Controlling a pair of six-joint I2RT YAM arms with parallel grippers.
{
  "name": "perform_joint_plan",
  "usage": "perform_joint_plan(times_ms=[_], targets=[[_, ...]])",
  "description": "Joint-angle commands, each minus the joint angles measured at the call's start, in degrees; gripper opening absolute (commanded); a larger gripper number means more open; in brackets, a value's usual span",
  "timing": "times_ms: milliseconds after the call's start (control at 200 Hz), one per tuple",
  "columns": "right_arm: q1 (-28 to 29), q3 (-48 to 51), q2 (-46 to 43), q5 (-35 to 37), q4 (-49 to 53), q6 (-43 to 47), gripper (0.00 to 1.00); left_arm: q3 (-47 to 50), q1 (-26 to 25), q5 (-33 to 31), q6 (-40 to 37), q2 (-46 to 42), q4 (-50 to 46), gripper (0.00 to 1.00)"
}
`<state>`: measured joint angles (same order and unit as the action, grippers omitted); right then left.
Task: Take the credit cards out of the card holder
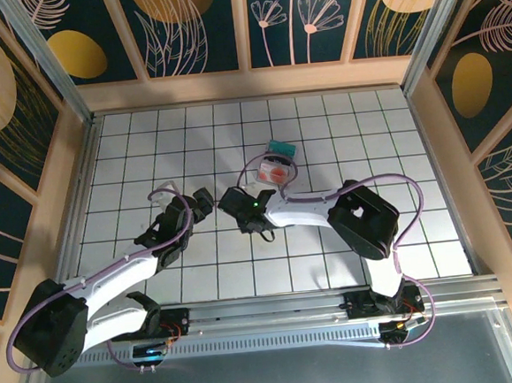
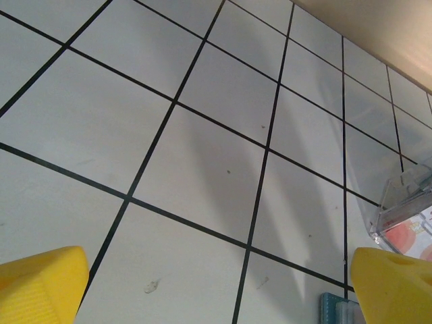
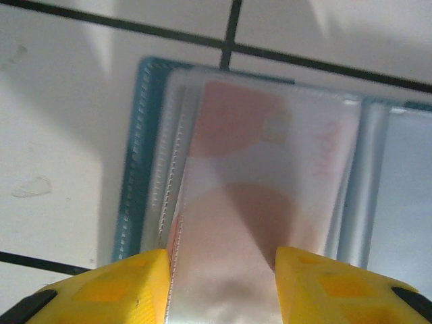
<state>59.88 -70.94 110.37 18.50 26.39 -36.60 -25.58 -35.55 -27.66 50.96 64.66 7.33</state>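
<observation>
Right wrist view is showing the right claw (image 3: 221, 291) poised over the card holder (image 3: 131, 175) with its yellow pads (image 3: 101, 290) apart. A whitish-pink card (image 3: 233, 202) with reddish blotches is filling the gap between them. I cannot tell whether the pads are pinching its edges or only standing beside them. The holder is lying open on the worktop (image 3: 54, 101), its teal border at 9 o'clock of the card and another clear pocket (image 3: 398, 202) at 3 o'clock. To do this step well, I am thinking the claw should be taking the card alone, not the soft pocket film. It should then be drawing it slowly toward 6 o'clock in this view, so the light holder is not dragging along. The left claw (image 2: 216, 287), hanging wide open with nothing in it, could be pressing the holder down. Left wrist view is giving something extra: a clear pocket lifting off the worktop at 3 o'clock. Top external view is adding the layout, with the holder near the middle of the worktop, at 1 o'clock of the right claw, and the left claw near, at 9 o'clock.
</observation>
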Motion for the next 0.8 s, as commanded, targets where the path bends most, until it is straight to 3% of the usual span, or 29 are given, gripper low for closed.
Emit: perform_joint_plan(times_ms=[0, 545, 631, 726, 796], targets=[[-0.3, 2.4, 0.1, -1.6, 0.5, -2.4, 0.45, -0.6, 0.3, -0.5, 0.6, 0.4, 0.8, 0.99], [-1.7, 4.2, -4.5, -1.7, -2.2, -1.7, 0.16, -3.3, 0.3, 2.1, -4.0, 0.4, -0.3, 0.99], [-1.8, 3.9, -4.9, -0.6, -1.5, -2.0, 0.16, -4.3, 0.3, 2.7, -5.1, 0.9, -0.5, 0.99], [-1.9, 3.9, -5.4, 0.6, -0.8, -2.3, 0.26, -5.3, 0.3, 3.4, -6.3, 1.5, -0.5, 0.99], [-2.1, 4.1, -5.8, 1.7, -0.1, -2.7, 0.27, -6.1, 0.3, 3.9, -6.8, 2.0, -0.4, 0.99]])
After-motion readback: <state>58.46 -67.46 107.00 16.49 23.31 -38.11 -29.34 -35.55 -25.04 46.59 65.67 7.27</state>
